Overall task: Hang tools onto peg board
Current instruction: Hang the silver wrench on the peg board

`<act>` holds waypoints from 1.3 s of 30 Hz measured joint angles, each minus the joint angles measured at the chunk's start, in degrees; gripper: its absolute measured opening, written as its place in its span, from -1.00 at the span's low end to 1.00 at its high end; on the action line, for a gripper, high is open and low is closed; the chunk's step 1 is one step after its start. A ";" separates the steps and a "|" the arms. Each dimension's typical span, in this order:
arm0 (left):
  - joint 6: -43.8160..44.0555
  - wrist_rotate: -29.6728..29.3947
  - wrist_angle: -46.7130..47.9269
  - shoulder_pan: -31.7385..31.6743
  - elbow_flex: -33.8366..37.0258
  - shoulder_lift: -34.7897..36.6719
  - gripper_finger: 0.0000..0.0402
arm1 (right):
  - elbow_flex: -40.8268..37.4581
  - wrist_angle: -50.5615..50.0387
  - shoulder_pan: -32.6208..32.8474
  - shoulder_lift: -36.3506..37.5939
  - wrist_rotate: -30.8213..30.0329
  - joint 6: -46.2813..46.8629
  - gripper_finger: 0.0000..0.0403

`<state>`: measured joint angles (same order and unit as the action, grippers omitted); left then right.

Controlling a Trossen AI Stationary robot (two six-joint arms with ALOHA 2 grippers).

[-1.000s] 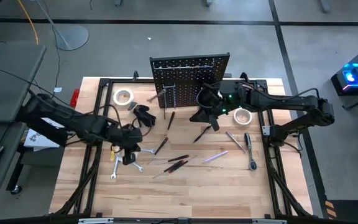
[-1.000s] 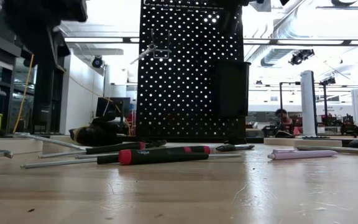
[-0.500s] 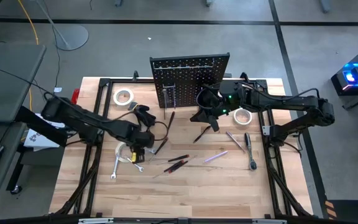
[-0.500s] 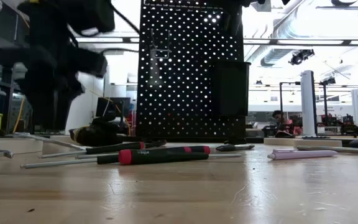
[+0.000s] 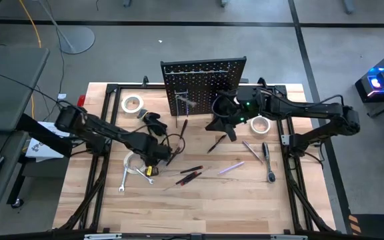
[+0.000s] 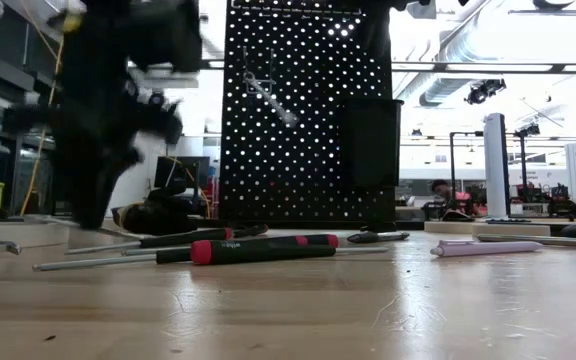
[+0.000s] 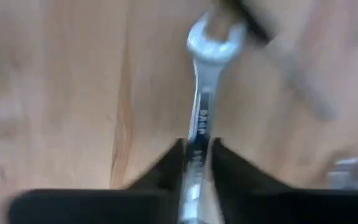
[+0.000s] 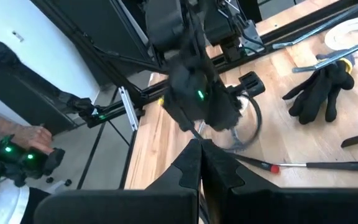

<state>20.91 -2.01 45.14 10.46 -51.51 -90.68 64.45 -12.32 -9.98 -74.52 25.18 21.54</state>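
The black peg board [image 5: 204, 77] stands upright at the table's far middle, with a black bin [image 6: 372, 140] on its front and a silver tool [image 6: 268, 95] hanging on it. My left gripper [image 5: 157, 155] is left of the table's middle, nearly shut and empty above a silver wrench [image 7: 205, 81]. My right gripper [image 5: 228, 131] hangs in front of the board's right part, its fingers [image 8: 191, 163] shut with nothing seen between them. Screwdrivers [image 5: 191, 173], a purple one [image 5: 231, 167] and a second wrench [image 5: 122, 180] lie flat on the wood. My left gripper is above the wrench, not holding it. The wrench lies on the wood below the fingertips.
White tape rolls lie at the far left [image 5: 133, 103] and at the right [image 5: 260, 125]. A black glove [image 5: 153, 122] lies left of the board. A ratchet lies at the right. A person's hand [image 8: 27, 134] shows beyond the table's left side.
My left gripper has gone down toward the table top. The silver tool hanging on the peg board has swung from pointing left to pointing down and right.
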 joint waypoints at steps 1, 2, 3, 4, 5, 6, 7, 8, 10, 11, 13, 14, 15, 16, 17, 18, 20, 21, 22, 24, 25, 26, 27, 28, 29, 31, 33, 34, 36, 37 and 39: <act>0.08 -0.24 -0.16 -0.06 -0.60 1.53 -0.92 | 0.00 0.02 0.00 0.31 0.01 0.01 -1.00; -0.01 -0.64 -0.01 -0.06 -1.00 2.85 -0.92 | 0.00 -0.15 0.00 0.76 0.00 0.03 -1.00; 0.02 -1.27 0.40 -0.06 -1.32 4.20 -0.93 | 0.00 -0.54 0.01 1.05 -0.03 0.07 -1.00; 0.01 -1.59 1.13 -0.06 -1.64 5.66 -0.95 | 0.00 -0.51 0.02 1.27 -0.08 0.09 -1.00; 0.02 -1.66 1.72 -0.06 -1.95 7.42 -0.97 | 0.00 -0.60 0.02 1.54 -0.10 0.26 -1.00; 0.15 -1.76 1.95 -0.06 -2.28 9.30 -0.99 | 0.00 -0.78 0.02 1.73 -0.12 0.34 -1.00; 0.42 -2.00 1.75 -0.06 -2.44 11.34 -0.99 | 0.00 -0.65 0.02 1.89 -0.12 0.44 -1.00; 0.26 -2.38 1.63 -0.06 -2.44 13.20 -0.99 | 0.00 -0.63 0.02 1.96 -0.12 0.42 -1.00; -0.65 -2.67 1.60 -0.07 -2.44 15.82 -1.00 | 0.00 -0.71 0.02 1.95 -0.16 0.44 -1.00; -1.01 -2.77 1.54 -0.21 -2.37 16.62 -1.00 | 0.00 -0.78 0.02 1.93 -0.36 0.42 -1.00; -1.03 -2.88 0.98 -0.56 -1.73 17.50 -0.98 | 0.00 -0.76 0.02 1.92 -1.27 0.42 -1.00; -1.11 -2.87 1.05 -0.73 -1.22 17.48 -0.96 | 0.00 -0.75 0.02 1.92 -1.69 0.42 -1.00; -1.65 -2.90 0.98 -0.73 -0.61 17.09 -0.93 | 0.00 -0.77 0.02 1.92 -2.03 0.44 -1.00; -2.48 -2.83 0.93 -0.73 0.01 16.52 -0.89 | 0.00 -0.77 0.02 1.92 -2.05 0.42 -1.00; -3.49 -2.64 0.93 -0.72 0.65 15.72 -0.84 | 0.00 -0.79 0.02 1.92 -2.07 0.43 -1.00; -4.23 -2.55 0.74 -0.70 1.24 14.83 -0.79 | 0.00 -0.77 0.02 1.92 -2.07 0.44 -1.00; -4.45 -2.29 -0.14 -0.70 2.10 12.83 -0.66 | 0.00 -0.78 0.02 1.92 -2.28 0.44 -1.00; -3.87 -1.58 -0.57 -0.70 2.24 11.73 -0.59 | 0.00 -0.81 0.02 1.92 -2.43 0.44 -1.00; -3.16 -0.78 -1.34 -0.70 2.37 10.64 -0.52 | 0.00 -0.79 0.02 1.92 -2.46 0.44 -1.00; -2.15 0.70 -2.62 -0.64 2.45 8.28 -0.38 | 0.00 -0.77 0.02 1.92 -2.49 0.39 -1.00; -2.09 1.12 -3.14 -0.63 2.45 7.15 -0.31 | 0.00 -0.79 0.02 1.92 -2.51 0.17 -1.00; -2.07 1.56 -3.58 -0.63 2.45 6.05 -0.25 | 0.00 -0.79 0.02 1.92 -2.53 -0.08 -1.00; -2.04 1.57 -3.79 -0.61 2.45 4.95 -0.19 | 0.00 -0.79 0.02 1.92 -2.53 -0.42 -1.00; -2.01 1.60 -3.87 -0.61 2.46 3.89 -0.14 | 0.00 -0.79 0.02 1.92 -2.53 -0.61 -1.00; -1.94 1.60 -3.91 -0.64 2.47 2.91 -0.10 | 0.00 -0.79 0.02 1.92 -2.53 -0.63 -1.00; -1.53 1.62 -3.88 -0.70 2.47 1.06 -0.04 | 0.00 -0.80 0.02 1.92 -2.53 -0.63 -1.00; -1.03 2.19 -3.89 -0.70 2.47 -0.80 -0.01 | 0.00 -0.79 0.02 1.92 -2.53 -0.63 -1.00; -1.03 2.74 -3.91 -0.70 2.47 -1.74 -0.01 | 0.00 -0.81 0.02 1.92 -2.53 -0.63 -1.00; -0.63 2.64 -3.69 -0.67 2.36 -3.76 -0.02 | 0.00 -1.02 0.02 1.92 -2.53 -0.92 -1.00; -0.48 2.59 -3.65 -0.55 2.26 -4.58 -0.05 | 0.00 -1.30 0.02 1.92 -2.55 -1.00 -1.00; -0.17 2.38 -2.85 -0.46 2.19 -6.24 -0.21 | 0.00 -1.79 0.02 1.92 -2.55 -1.03 -1.00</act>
<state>20.74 0.38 42.29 10.00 -49.32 -96.91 64.45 -14.11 -9.96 -72.60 22.63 20.51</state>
